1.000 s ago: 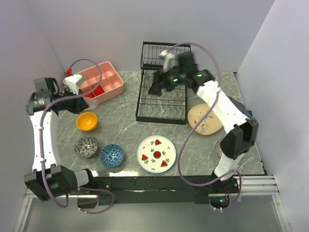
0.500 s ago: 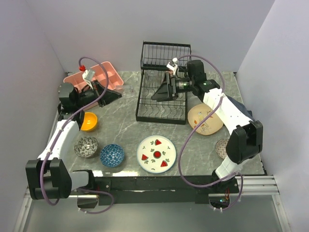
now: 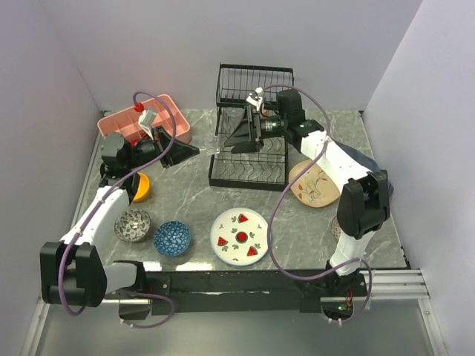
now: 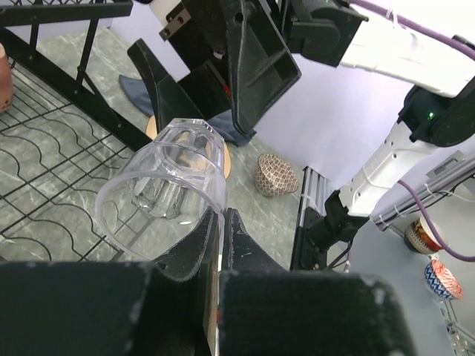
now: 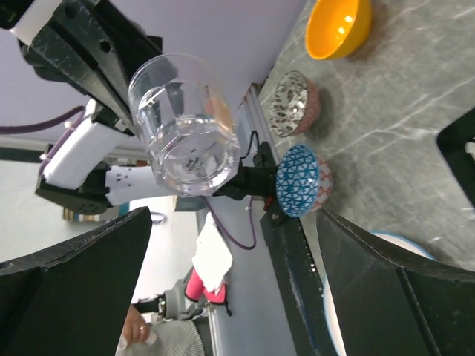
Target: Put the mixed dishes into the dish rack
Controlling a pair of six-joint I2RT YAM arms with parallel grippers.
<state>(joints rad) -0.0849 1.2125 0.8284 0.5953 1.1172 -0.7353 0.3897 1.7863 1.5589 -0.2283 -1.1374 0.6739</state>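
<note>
My left gripper (image 3: pixel 194 150) is shut on the rim of the clear glass (image 3: pixel 211 150), holding it tilted in the air at the left edge of the black dish rack (image 3: pixel 249 172). In the left wrist view the glass (image 4: pixel 167 185) sits just past my left gripper (image 4: pixel 221 216). My right gripper (image 3: pixel 239 137) is open above the rack, facing the glass (image 5: pixel 185 133) a short way off. On the table lie the orange bowl (image 3: pixel 142 188), grey bowl (image 3: pixel 133 225), blue bowl (image 3: pixel 172 238), watermelon plate (image 3: pixel 240 236), cream bird plate (image 3: pixel 315 185) and the brown bowl (image 4: pixel 276 175).
The pink tray (image 3: pixel 148 119) with red items stands at the back left, behind my left arm. Walls close in at the back and both sides. A terracotta shape (image 4: pixel 4 74) shows at the rack's edge in the left wrist view.
My left arm has swung right from the pink tray, carrying the glass to the rack's left edge. My right gripper has turned and shifted left to face it.
</note>
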